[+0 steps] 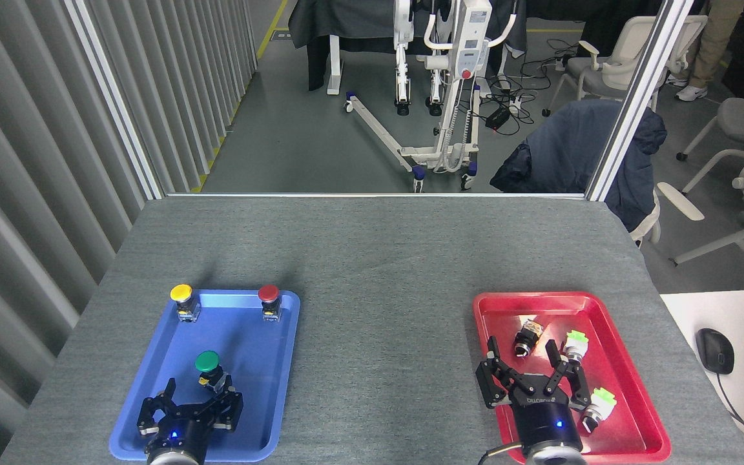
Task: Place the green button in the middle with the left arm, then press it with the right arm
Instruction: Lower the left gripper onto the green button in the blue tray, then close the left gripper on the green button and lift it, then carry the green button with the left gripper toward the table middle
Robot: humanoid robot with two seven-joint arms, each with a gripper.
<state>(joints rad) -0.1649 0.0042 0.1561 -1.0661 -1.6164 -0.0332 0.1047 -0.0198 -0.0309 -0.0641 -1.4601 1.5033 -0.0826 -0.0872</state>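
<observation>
Both of my black two-fingered hands hang low over the near edge of the grey felt-covered counter, each above a tray. My left hand sits over the near end of the blue plastic tray, its fingers spread apart and gripping nothing, a blue light glowing on its body. Just beyond its fingertips stands the green button, a small switch with a round dark-green mushroom cap on a black body with a yellow tag, upright in the near half of that tray; I cannot tell whether a finger touches it. A yellow-capped button and a red-capped button stand at the blue tray's far corners. My right hand hovers over the near left part of the red plastic tray, fingers likewise splayed and empty, beside two light-green-and-white switches and a black switch. The bare grey stretch of counter between the trays holds nothing.
</observation>
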